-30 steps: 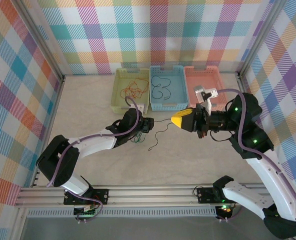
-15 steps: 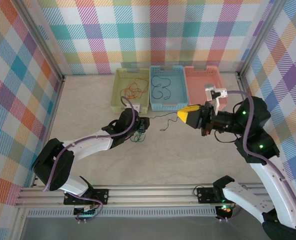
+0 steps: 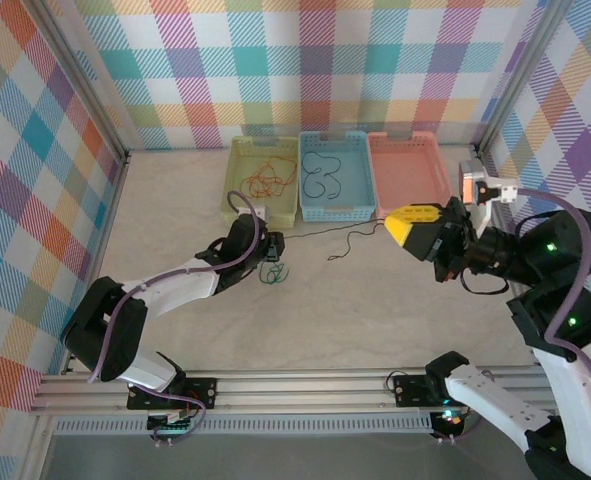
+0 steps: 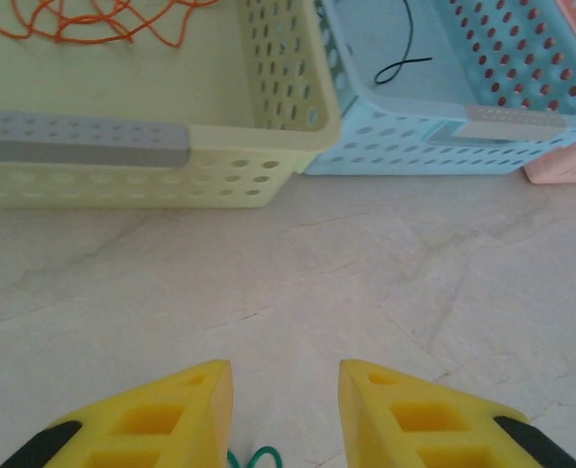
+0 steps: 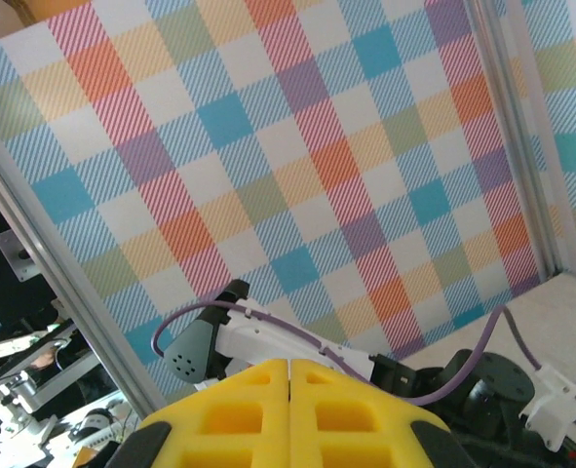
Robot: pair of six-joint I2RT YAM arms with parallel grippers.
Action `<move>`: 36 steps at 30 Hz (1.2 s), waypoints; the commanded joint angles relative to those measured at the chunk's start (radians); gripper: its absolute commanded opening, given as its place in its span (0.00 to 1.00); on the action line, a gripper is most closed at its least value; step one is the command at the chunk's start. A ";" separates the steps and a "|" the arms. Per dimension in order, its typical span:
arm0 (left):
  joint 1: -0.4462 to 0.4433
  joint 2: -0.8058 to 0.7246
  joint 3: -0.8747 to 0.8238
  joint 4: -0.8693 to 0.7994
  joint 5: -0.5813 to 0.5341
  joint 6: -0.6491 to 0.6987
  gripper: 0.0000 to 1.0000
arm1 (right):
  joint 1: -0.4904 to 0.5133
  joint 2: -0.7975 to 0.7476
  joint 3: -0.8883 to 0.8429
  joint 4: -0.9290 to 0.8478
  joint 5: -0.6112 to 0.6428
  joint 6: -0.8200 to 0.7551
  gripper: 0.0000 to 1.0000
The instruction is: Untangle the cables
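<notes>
From above, the right gripper (image 3: 395,224) has its jaws closed on a black cable (image 3: 341,248) partway along. The cable runs nearly straight leftward across the worktop (image 3: 175,220), just in front of the baskets, and one loose tail hangs from the right jaws. Its long axis lies left to right, between the two grippers. The far end comes to the left gripper (image 3: 272,243), and there I cannot tell what holds it. A green cable (image 3: 273,272) lies in a small heap just before the left gripper, so the left arm is the nearer one to it.

At the back, the yellow basket (image 3: 233,185) holds orange cables (image 3: 263,180). The blue basket (image 3: 333,212) holds a second black cable (image 3: 320,175). The pink basket (image 3: 407,175) looks empty.

In the left wrist view the left gripper (image 4: 286,370) is open. A loop of the green cable (image 4: 253,456) shows low between the jaws, on the worktop (image 4: 317,263). Ahead stand the yellow basket (image 4: 219,175) with the orange cables (image 4: 93,19), the blue basket (image 4: 414,151) with the second black cable (image 4: 402,58), and a corner of the pink basket (image 4: 570,166).

In the right wrist view the right gripper (image 5: 288,363) points up at the chequered wall with its jaws pressed together. The thin cable is too fine to see between them.
</notes>
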 commanded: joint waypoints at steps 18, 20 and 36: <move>0.145 -0.056 -0.059 -0.050 0.036 -0.076 0.28 | -0.003 -0.129 0.080 -0.003 0.206 -0.069 0.00; 0.154 -0.067 -0.069 -0.041 0.041 -0.074 0.32 | -0.003 -0.148 0.064 -0.007 0.252 -0.086 0.00; 0.157 -0.214 -0.134 0.030 0.163 -0.022 0.50 | -0.003 -0.112 -0.130 -0.027 0.355 -0.093 0.00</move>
